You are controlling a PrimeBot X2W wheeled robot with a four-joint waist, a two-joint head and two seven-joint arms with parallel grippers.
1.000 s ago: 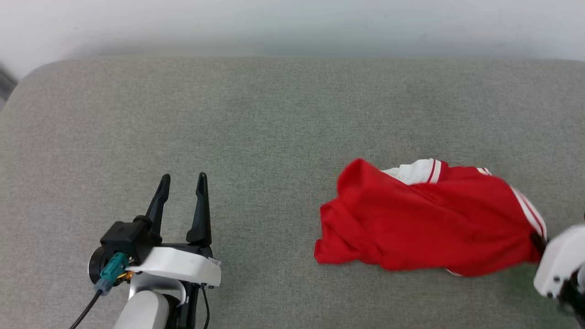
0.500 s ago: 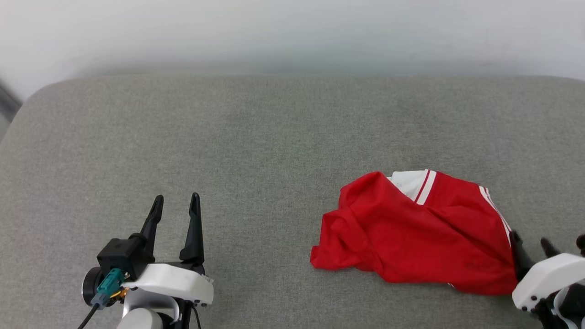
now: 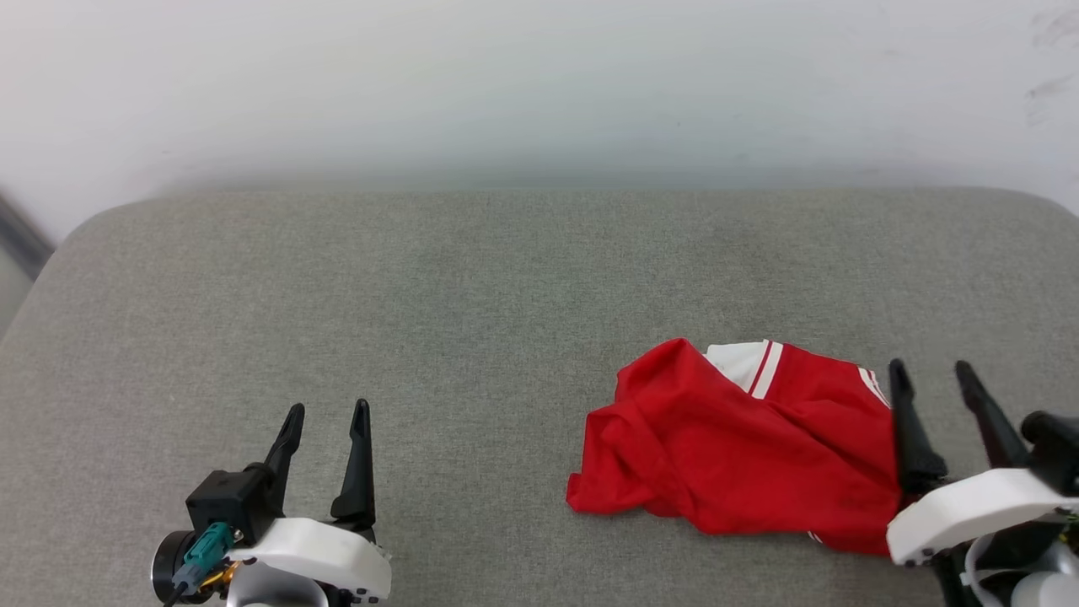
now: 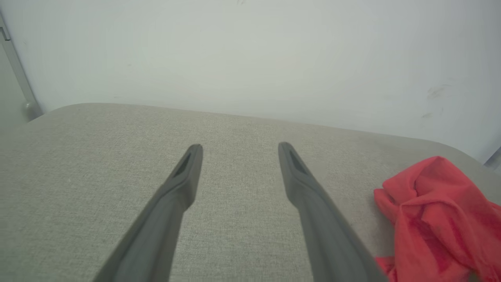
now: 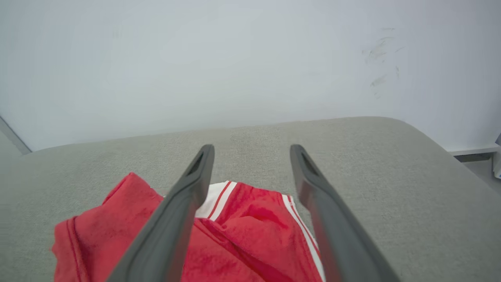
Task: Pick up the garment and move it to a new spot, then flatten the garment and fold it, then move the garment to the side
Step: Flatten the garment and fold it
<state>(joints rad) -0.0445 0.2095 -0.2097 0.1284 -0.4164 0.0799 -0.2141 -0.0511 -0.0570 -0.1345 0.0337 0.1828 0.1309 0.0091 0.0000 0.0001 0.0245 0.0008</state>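
**Grey padded surface (image 3: pixel 506 287) with a crumpled red garment (image 3: pixel 742 455) on its right side**

A wide grey surface covered in woven fabric, with rounded far corners, is seen from above against a plain pale wall (image 3: pixel 506 84). A few dark scuff marks are seen on the wall at the upper right.

The garment, a bright red T-shirt, is lying loosely bunched and wrinkled on the right half of the surface, towards the near edge. A white sleeve with red-and-white stripe trim is turned up along its far side, and a second striped band is seen at its right edge.

The left gripper (image 3: pixel 328 407) is held over bare fabric at the lower left, well apart from the garment. Its two dark fingers are spread, and nothing is held between them.

The right gripper (image 3: pixel 929 366) is placed at the garment's right edge. Its fingers are also spread wide, with nothing clamped between them. In the right wrist view the red cloth is seen beneath and behind both fingers. Neither finger is touching the cloth.
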